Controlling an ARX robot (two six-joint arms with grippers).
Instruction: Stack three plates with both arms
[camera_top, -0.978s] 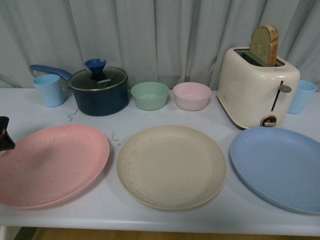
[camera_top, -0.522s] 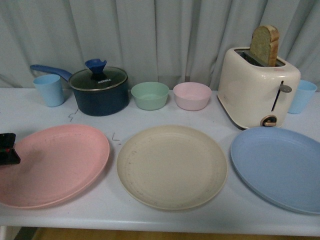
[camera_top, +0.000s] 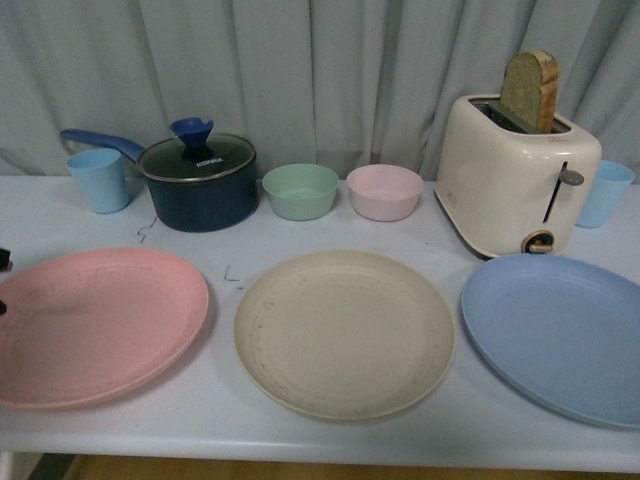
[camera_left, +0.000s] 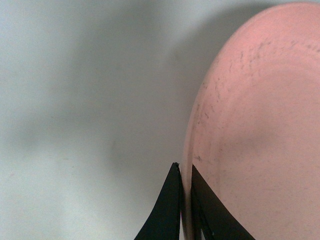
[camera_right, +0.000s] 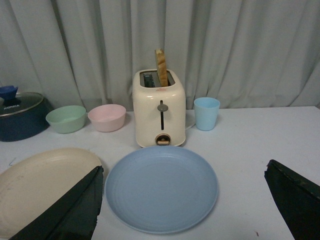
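Pink plate (camera_left: 260, 130): judged light, stiff, slippery plastic, best taken at the rim, where the left end effector (camera_left: 184, 170) is clamped; the right end effector (camera_right: 185, 166) is held apart.

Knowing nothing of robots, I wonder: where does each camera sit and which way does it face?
Front: on the body, facing the table; almost no robot shows.
Left wrist: left arm, close on pink plate; left gripper pinching its rim.
Right wrist: right arm, facing blue plate, toaster; open right gripper.
Front also sees all three plates.
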